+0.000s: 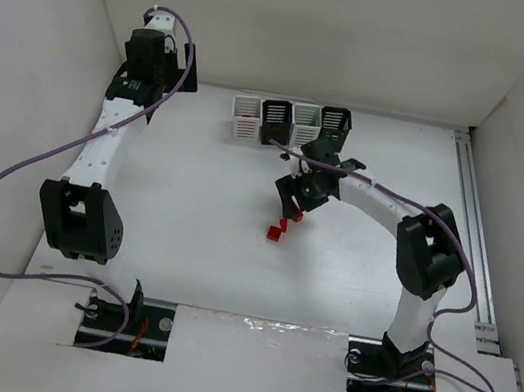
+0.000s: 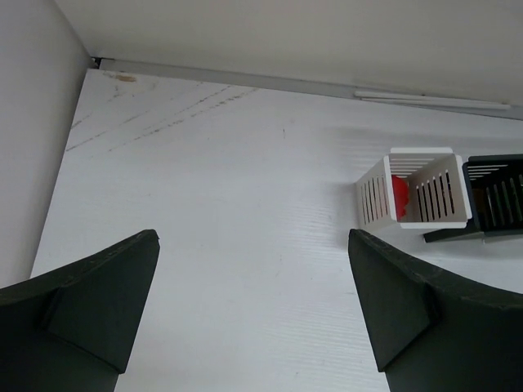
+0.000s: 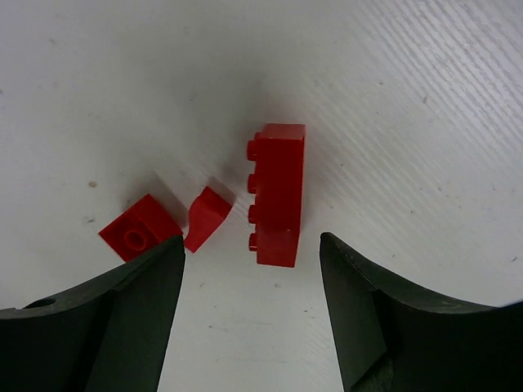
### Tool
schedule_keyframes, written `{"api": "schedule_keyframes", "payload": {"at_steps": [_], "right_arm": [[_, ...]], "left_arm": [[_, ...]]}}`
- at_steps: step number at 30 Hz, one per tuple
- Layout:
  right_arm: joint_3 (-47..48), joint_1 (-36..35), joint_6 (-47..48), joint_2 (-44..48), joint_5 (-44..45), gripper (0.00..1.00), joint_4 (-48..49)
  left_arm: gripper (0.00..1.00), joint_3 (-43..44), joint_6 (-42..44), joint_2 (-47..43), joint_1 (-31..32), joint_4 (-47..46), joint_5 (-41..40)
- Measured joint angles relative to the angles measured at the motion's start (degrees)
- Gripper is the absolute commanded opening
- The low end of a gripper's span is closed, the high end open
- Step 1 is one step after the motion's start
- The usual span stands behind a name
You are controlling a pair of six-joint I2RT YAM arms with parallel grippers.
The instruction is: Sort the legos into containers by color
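My right end effector (image 3: 251, 238) hung with fingers apart over the bench (image 3: 409, 82), where a long red lego (image 3: 278, 192), a red slope (image 3: 206, 216) and a single-stud red piece (image 3: 139, 233) lay close together. My left end effector (image 2: 252, 237) was spread too, near the white bin (image 2: 421, 152) holding something red.

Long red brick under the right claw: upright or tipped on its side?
Tipped on its side: the long red brick shows its row of studs pointing sideways, not up toward the camera.
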State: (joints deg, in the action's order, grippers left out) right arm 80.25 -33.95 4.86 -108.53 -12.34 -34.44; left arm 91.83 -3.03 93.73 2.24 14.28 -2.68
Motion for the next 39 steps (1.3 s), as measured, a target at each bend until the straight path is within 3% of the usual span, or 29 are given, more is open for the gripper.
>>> {"api": "schedule_keyframes", "payload": {"at_steps": [3,10,16,19,20,21,24,32,39], "right_arm": [[0.72,0.07,-1.44,-1.31,2.75,0.72,0.11],[2.34,0.07,-2.29,-2.99,5.16,0.58,0.02],[2.67,0.07,-1.64,-4.72,5.51,0.54,-0.09],[3.43,-0.07,-0.96,-6.25,5.55,0.39,-0.55],[3.72,-0.15,-0.72,-6.75,5.55,0.39,-0.68],[3.82,-0.24,-0.7,-7.04,5.57,0.3,-0.83],[4.5,-0.26,-0.02,-7.17,5.35,0.22,-1.6],[16.48,1.68,1.79,-6.54,-0.04,0.22,-0.42],[33.86,5.42,0.79,-7.76,-6.78,0.23,11.8]], "left_arm": [[1.0,0.0,0.2,-0.02,0.0,-0.24,-0.35],[1.0,0.02,0.22,0.13,0.0,-0.33,-0.63],[1.0,0.13,0.24,0.5,0.0,-0.31,-0.7],[1.0,0.17,0.24,0.76,0.0,-0.33,-0.9],[1.0,0.2,0.24,0.94,0.0,-0.33,-0.92],[1.0,0.2,0.24,1.07,0.0,-0.31,-0.94],[1.0,0.2,0.39,1.46,0.0,-0.31,-1.14],[1.0,-0.46,0.94,1.38,0.0,-1.55,-2.36],[1.0,-2.6,1.27,1.09,0.0,-2.05,-2.91]]}}
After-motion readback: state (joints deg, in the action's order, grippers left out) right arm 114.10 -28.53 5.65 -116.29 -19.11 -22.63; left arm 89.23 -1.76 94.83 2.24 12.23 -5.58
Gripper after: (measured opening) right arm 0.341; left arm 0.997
